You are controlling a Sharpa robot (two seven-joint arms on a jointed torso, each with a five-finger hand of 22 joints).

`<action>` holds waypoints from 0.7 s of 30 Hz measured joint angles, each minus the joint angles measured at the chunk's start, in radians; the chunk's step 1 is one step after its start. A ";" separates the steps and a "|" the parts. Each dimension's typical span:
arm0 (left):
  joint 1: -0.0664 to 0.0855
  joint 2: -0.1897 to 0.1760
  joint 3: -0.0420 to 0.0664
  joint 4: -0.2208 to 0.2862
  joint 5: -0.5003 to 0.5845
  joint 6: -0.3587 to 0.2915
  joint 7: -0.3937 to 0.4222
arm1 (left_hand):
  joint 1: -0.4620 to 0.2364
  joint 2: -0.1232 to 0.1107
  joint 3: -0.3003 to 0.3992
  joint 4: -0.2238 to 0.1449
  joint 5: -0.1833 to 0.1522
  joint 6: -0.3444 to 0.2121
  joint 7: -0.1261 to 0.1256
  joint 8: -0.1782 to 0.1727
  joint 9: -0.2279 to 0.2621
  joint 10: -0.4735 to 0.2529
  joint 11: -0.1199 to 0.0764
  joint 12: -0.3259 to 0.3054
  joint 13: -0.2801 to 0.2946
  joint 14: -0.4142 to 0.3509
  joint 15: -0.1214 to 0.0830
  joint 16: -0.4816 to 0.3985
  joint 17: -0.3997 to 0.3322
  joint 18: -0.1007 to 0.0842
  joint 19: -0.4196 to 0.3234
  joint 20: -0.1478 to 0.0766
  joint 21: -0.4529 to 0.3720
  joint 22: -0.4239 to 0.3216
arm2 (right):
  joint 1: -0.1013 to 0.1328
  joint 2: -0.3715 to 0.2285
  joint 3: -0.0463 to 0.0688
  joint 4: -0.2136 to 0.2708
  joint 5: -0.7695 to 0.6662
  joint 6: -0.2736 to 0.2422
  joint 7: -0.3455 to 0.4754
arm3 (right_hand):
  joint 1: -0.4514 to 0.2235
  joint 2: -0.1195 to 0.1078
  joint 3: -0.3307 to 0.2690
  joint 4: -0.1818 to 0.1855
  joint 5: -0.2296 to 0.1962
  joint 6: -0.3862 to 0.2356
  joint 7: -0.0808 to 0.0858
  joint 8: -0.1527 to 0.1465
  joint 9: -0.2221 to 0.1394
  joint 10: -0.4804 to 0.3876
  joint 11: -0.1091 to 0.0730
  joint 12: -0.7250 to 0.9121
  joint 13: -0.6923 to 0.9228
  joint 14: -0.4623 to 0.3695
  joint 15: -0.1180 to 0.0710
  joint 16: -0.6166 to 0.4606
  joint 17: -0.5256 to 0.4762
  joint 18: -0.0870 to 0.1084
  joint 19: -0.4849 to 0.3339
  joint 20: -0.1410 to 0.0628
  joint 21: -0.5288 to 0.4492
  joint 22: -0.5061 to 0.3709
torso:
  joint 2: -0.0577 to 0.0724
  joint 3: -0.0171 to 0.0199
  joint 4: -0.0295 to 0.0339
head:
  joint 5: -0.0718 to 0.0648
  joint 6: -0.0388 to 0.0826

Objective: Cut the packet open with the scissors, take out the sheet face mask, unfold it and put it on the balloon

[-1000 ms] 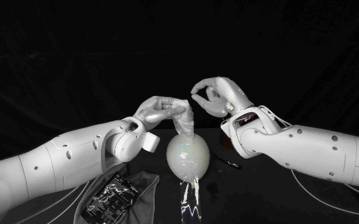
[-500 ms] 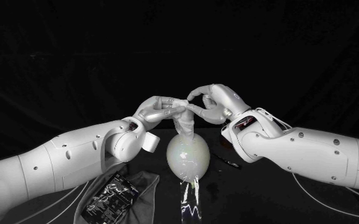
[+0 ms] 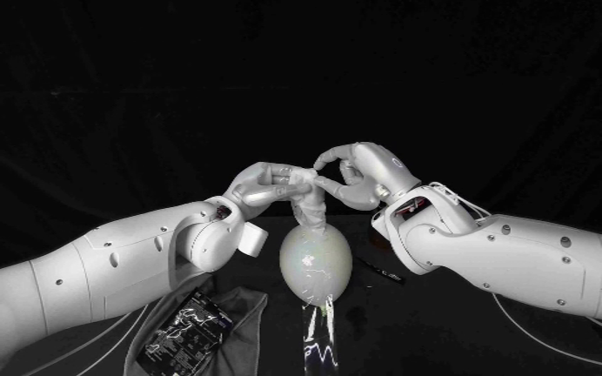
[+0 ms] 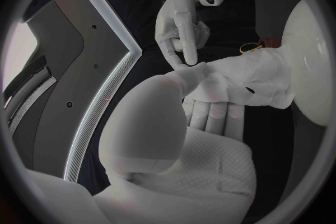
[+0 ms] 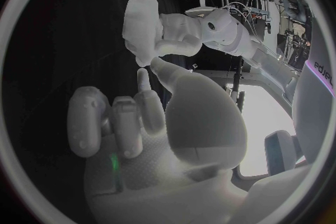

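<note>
The right hand, grip unclear, is now brought to the sheet face mask clamped in the left hand at the balloon's 12 o'clock, likely for unfolding.

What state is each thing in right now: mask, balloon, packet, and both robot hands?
Sheet mask: out of its packet, bunched, hanging down onto the balloon's top.
Balloon: inflated, upright, not yet covered.
Packet: lying flat, touched by neither hand.
Left robot hand: holds the mask's upper end.
Right robot hand: fingertips at the mask's top; grip unclear.
</note>
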 measured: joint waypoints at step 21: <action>0.000 -0.003 0.000 0.002 0.005 0.020 -0.018 | -0.047 0.038 0.055 -0.015 -0.001 0.030 -0.007 -0.012 -0.009 0.009 -0.009 0.001 -0.001 0.035 -0.016 0.008 0.024 -0.004 0.000 -0.022 0.078 0.041 | -0.010 0.003 -0.002 0.003 -0.049 0.001 -0.015 | 0.013 -0.005 -0.010 0.004 0.000 0.012 0.002 -0.010 -0.006 0.000 0.000 0.000 -0.001 0.000 0.000 -0.001 -0.001 0.000 0.000 0.000 0.000 0.001 | 0.000 -0.0002 0.0002 | 0.001 -0.002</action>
